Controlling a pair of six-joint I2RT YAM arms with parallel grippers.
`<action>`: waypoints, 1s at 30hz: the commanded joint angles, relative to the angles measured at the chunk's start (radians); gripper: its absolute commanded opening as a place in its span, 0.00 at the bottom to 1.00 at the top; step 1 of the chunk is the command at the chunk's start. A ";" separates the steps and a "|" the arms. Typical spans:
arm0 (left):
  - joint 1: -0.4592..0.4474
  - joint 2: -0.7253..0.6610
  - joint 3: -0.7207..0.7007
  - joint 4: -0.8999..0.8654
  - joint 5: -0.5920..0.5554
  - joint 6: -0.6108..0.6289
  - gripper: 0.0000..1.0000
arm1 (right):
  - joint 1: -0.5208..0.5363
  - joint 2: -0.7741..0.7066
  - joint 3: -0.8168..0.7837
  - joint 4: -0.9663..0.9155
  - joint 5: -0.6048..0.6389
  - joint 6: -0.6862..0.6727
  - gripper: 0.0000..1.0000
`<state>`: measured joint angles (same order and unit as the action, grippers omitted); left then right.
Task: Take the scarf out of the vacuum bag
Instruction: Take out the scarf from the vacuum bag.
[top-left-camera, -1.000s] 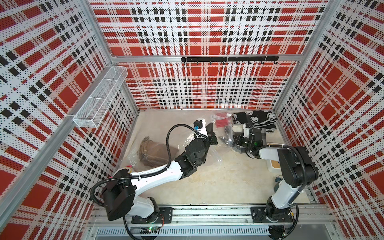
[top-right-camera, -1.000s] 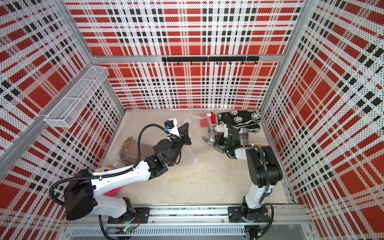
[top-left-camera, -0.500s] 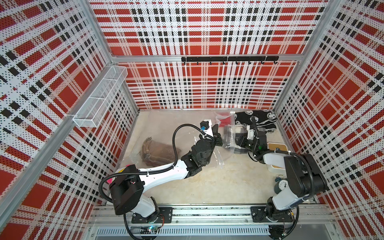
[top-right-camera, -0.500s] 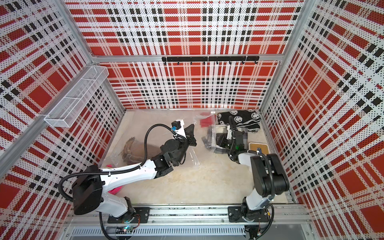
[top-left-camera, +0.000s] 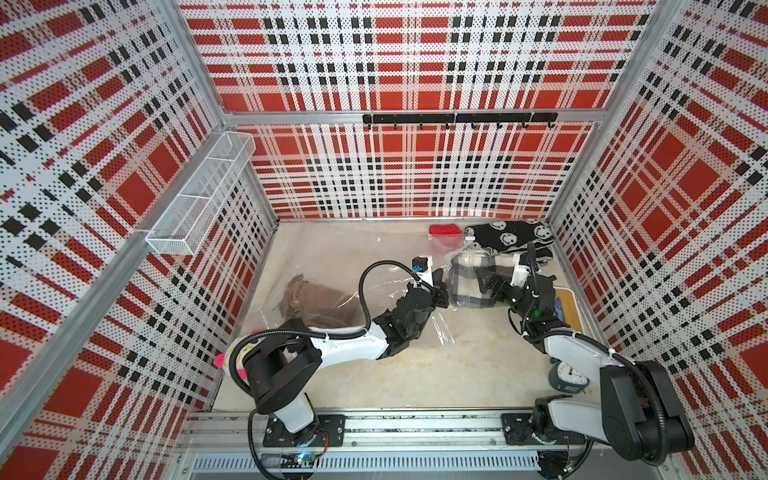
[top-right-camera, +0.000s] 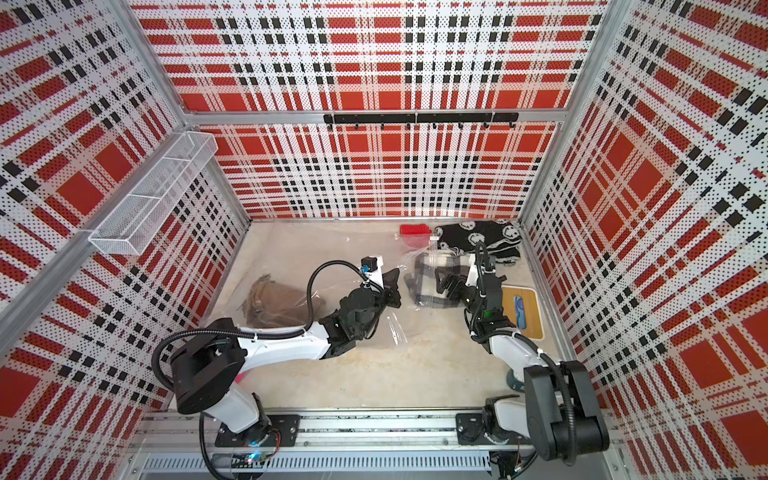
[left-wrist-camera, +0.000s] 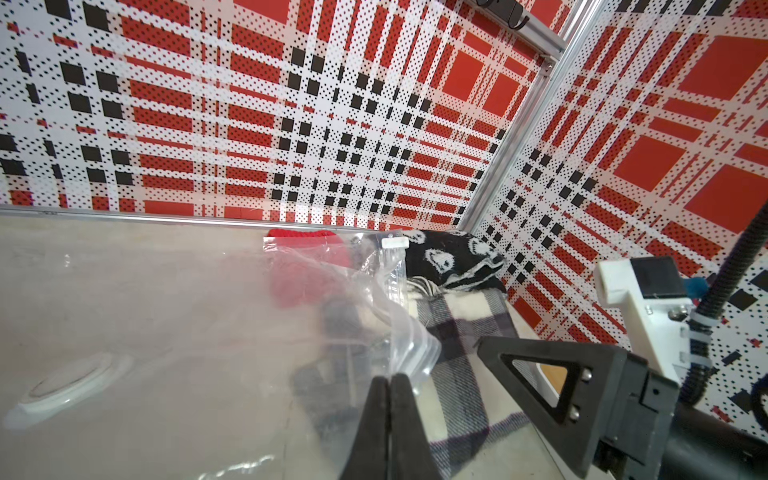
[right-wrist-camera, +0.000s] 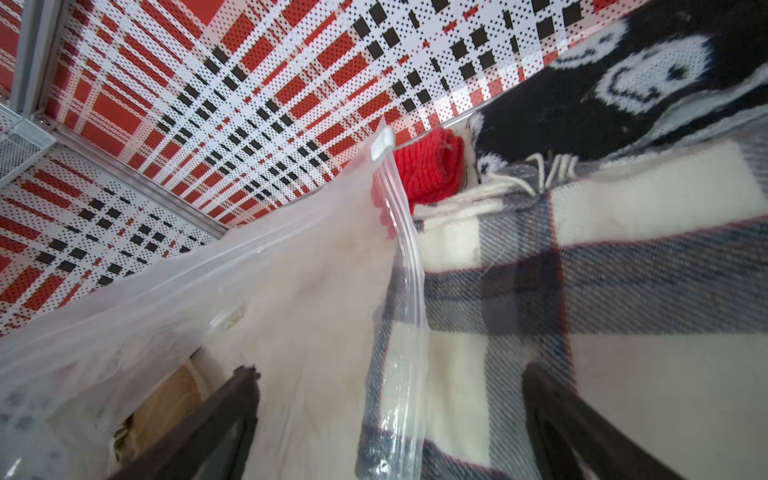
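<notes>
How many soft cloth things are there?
4: brown one by the left wall, red knit one at the back wall, black one with white faces beside it, checked one just in front of both. Others may be hidden.

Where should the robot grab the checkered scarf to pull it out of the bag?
Grip the bare folded part of the checkered scarf beyond the zip-seal edge, coming from the side of the right gripper. No plastic covers it there, while the left gripper pinches the vacuum bag.

The scarf (right-wrist-camera: 623, 257) is cream-and-black plaid; the vacuum bag (left-wrist-camera: 166, 299) is clear.
</notes>
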<state>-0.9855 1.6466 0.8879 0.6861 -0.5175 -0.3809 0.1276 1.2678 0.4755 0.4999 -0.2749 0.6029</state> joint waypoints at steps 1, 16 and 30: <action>0.013 0.019 -0.015 0.058 0.026 -0.023 0.00 | 0.008 0.018 0.012 0.037 -0.007 -0.006 1.00; 0.017 0.008 -0.022 0.070 0.053 -0.022 0.00 | 0.323 0.355 0.155 0.138 -0.031 -0.033 0.98; 0.015 -0.043 0.012 0.009 0.063 0.007 0.00 | 0.401 0.597 0.286 0.221 -0.096 0.021 0.91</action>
<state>-0.9718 1.6512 0.8734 0.7059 -0.4530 -0.3973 0.5201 1.8473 0.7410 0.6643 -0.3576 0.6159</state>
